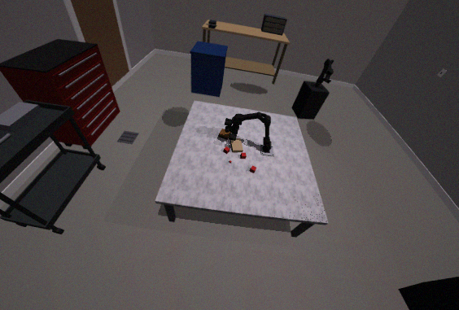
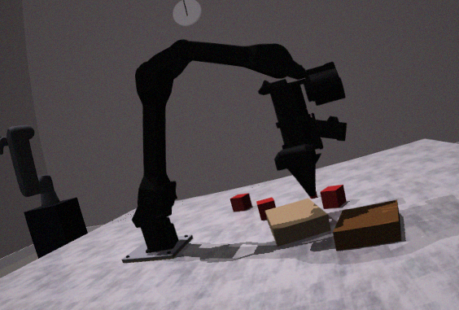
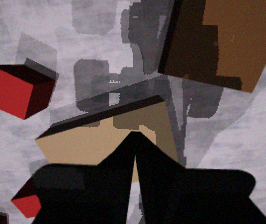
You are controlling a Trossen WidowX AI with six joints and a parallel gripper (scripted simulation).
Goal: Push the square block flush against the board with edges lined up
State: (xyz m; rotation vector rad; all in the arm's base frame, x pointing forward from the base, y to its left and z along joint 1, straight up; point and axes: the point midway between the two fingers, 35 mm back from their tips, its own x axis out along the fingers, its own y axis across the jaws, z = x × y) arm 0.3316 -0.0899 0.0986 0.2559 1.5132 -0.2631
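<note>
Exterior view: your gripper (image 2: 311, 194) hung at the tan block's (image 2: 298, 219) far edge.
Jaws: together, holding nothing.
Board (image 2: 368, 224): just beside your block, a narrow gap between.

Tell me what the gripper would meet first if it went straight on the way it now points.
Probably the tan block. The shut gripper points down, tilted slightly, at the block's far top edge, and the wrist view shows its fingers over the tan top. Depth is unclear, so it might slip past onto the table.
</note>
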